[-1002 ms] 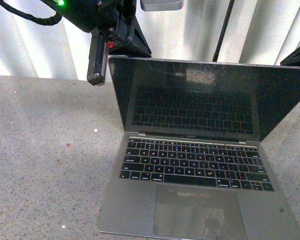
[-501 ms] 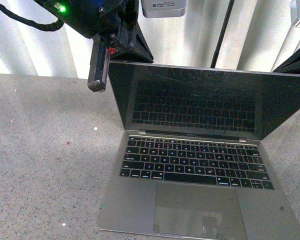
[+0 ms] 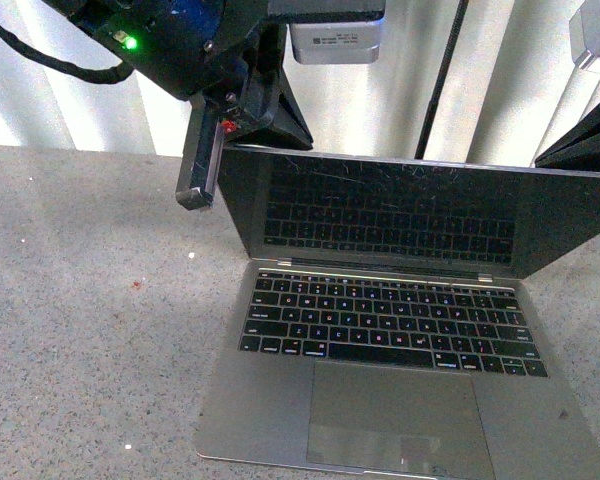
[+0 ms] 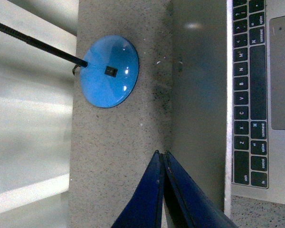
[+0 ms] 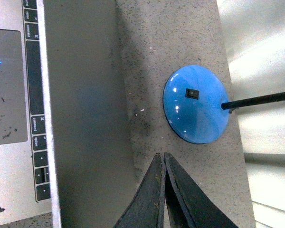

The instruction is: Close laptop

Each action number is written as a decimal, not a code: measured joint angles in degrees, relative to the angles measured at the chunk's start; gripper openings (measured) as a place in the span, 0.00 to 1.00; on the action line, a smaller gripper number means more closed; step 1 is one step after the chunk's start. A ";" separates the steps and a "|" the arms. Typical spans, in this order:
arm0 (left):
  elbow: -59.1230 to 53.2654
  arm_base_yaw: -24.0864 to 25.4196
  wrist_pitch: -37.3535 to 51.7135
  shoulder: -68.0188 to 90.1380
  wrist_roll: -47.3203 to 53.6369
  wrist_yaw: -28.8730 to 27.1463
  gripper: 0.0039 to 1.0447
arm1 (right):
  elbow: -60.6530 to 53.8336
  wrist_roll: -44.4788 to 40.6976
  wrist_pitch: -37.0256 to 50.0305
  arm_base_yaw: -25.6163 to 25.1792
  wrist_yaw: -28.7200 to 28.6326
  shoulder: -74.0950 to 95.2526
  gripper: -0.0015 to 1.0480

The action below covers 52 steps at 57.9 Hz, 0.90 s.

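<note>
Had left gripper and right gripper pinched shut, empty, behind laptop at 11 and 1 o'clock. Could've skidded it across worktop by pushing unevenly.

We see strong light off the pale backdrop and a softly lit desk. The laptop screen mirrors its keys; the blue base carries glare spots. Focus is sharp.

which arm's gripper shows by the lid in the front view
The left gripper, hanging at the laptop lid's upper left corner; the right arm only shows at the frame's edge.
</note>
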 joint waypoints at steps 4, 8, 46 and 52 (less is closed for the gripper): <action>-0.96 -0.42 0.46 -0.15 0.09 0.00 0.03 | -0.83 0.17 0.44 0.17 -0.13 -0.39 0.03; -1.90 -0.83 0.90 -0.37 0.22 -0.07 0.03 | -1.62 0.31 0.81 0.37 -0.17 -0.63 0.03; -7.32 -2.38 3.48 -2.38 -0.04 -0.20 0.03 | -6.69 2.14 5.09 2.23 -1.07 -0.96 0.03; -7.98 -2.47 3.87 -2.49 -0.15 -0.20 0.03 | -7.13 2.29 5.38 2.43 -1.09 -0.94 0.03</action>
